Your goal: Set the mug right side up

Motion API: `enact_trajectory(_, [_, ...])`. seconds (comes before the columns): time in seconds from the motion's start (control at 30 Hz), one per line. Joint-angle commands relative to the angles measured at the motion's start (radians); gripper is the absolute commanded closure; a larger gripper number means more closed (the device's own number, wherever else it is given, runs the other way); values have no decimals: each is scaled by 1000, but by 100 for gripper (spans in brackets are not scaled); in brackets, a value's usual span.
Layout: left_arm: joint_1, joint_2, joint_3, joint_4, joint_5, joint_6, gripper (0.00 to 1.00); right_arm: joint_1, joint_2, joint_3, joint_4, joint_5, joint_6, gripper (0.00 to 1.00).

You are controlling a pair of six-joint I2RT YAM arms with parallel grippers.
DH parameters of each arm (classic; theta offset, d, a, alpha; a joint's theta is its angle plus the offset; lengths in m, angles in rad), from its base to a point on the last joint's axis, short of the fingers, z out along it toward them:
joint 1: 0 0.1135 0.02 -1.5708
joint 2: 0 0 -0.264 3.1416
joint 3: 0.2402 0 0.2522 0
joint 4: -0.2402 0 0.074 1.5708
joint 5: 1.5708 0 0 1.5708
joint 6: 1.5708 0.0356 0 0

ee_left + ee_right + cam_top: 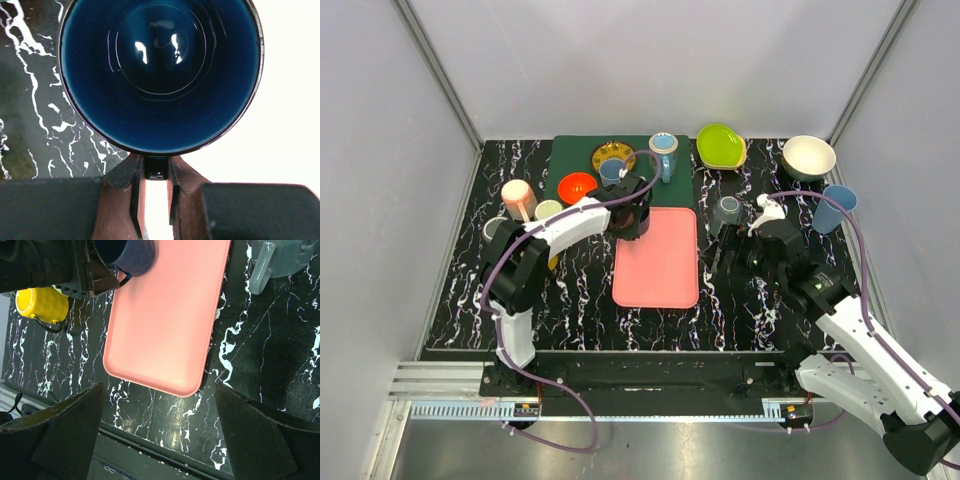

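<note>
Right pincer (733, 258): released, jaws spread wide, above worktop (760, 310) just right of tray (657, 258). Yellow cup (42, 305) on its side, left of tray. Left pincer (156, 170): clenched on handle of mug (160, 75) at tray's far left corner. Mug dark blue, mouth toward wrist camera; contact with tray cannot be told. Green mat (580, 150) beyond tray.

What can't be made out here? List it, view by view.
Left wrist: the blue mug fills the frame, its handle hidden between the left gripper fingers.
Top external: that gripper covers the mug, so contact with the pink tray is unclear.
Right wrist: grey cup cut by top edge.
</note>
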Motion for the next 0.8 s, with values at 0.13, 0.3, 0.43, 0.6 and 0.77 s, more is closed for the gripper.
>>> enact_trajectory(0.13, [11, 68, 104, 82, 15, 30, 100, 3, -16, -6, -7, 39, -18, 5])
enact_trajectory(0.3, [14, 79, 105, 73, 30, 30, 100, 3, -10, -8, -6, 40, -18, 5])
enact_trajectory(0.43, [14, 62, 67, 67, 20, 21, 72, 3, -10, -17, -9, 48, -18, 5])
enact_trajectory(0.6, [14, -53, -2, 71, -36, -11, 34, 3, -12, -17, -26, 83, -23, 4])
enact_trajectory(0.77, [11, -226, -33, 81, -56, -57, 1, 0, 29, 3, -69, 247, -26, 4])
